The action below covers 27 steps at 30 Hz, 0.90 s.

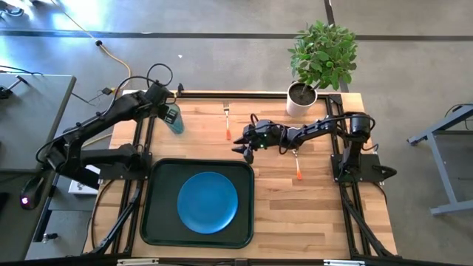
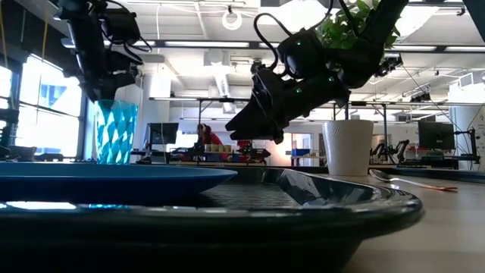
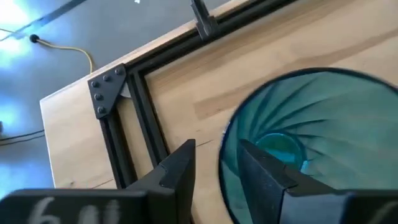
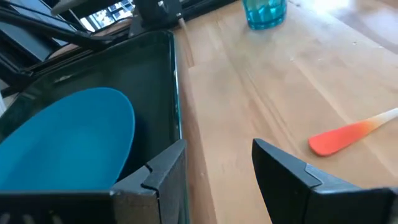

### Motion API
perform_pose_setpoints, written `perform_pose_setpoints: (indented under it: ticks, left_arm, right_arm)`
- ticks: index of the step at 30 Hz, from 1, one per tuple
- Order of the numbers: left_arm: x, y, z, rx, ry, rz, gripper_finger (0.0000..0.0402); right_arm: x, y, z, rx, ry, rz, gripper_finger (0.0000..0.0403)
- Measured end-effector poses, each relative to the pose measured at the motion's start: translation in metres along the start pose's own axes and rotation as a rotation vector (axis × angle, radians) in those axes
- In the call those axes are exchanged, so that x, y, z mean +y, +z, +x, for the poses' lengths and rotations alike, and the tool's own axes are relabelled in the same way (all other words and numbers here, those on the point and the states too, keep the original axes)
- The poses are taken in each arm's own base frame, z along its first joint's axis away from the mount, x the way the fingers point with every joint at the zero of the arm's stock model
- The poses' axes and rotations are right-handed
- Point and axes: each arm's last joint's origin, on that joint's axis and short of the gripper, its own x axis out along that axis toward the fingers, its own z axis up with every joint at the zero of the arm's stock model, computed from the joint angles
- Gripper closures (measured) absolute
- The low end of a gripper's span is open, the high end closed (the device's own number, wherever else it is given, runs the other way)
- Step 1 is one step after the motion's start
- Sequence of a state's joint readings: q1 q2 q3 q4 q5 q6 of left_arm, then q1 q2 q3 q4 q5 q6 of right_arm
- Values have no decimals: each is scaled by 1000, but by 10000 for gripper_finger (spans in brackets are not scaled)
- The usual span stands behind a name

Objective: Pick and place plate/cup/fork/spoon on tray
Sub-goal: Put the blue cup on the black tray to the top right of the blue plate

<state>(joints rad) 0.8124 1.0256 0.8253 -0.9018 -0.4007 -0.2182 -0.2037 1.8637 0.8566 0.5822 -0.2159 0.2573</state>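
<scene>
The teal cup [image 1: 174,120] stands upright on the table at the far left. My left gripper [image 3: 217,165] is closing on it, one finger [image 3: 267,177] inside the cup and the other [image 3: 177,174] outside its wall. The blue plate [image 1: 208,202] lies in the dark tray [image 1: 148,199]. The fork [image 1: 227,122] lies on the table beyond the tray, its orange handle [image 4: 342,138] toward the tray. The spoon [image 1: 298,166] lies at the right, partly under the right arm. My right gripper [image 1: 242,148] hangs open above the table by the tray's far right corner. My left gripper straddles the cup's rim [image 3: 225,155] from above, slanting down. A strip of table shows between the outer finger and the wall. Whether the inner finger touches the wall I cannot tell. The cup stands on its base on the table.
A white pot with a green plant [image 1: 303,100] stands at the far right corner. Black frame rails [image 3: 146,118] run along the table's left and far edges. Bare wood lies to the right of the tray.
</scene>
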Motion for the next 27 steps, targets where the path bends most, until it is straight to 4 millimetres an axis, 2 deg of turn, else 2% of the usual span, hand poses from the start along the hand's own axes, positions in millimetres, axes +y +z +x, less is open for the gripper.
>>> perform_pose_setpoints:
  ticks: [5,11,19,23,27]
  left_arm:
    - [-4,1,6,39,-43,68,328]
    - [-9,4,9,46,-138,71,387]
    - [-22,13,-1,-108,-257,102,391]
    - [-37,18,-9,-202,-372,119,397]
    - [-58,19,-21,-297,-466,173,397]
  right_arm:
    - [3,-1,1,3,7,-23,229]
    - [2,-3,0,14,5,-47,229]
    - [2,-2,-1,16,-25,-81,229]
    - [6,3,-13,6,-104,-103,229]
    - [15,6,-42,-52,-187,-119,229]
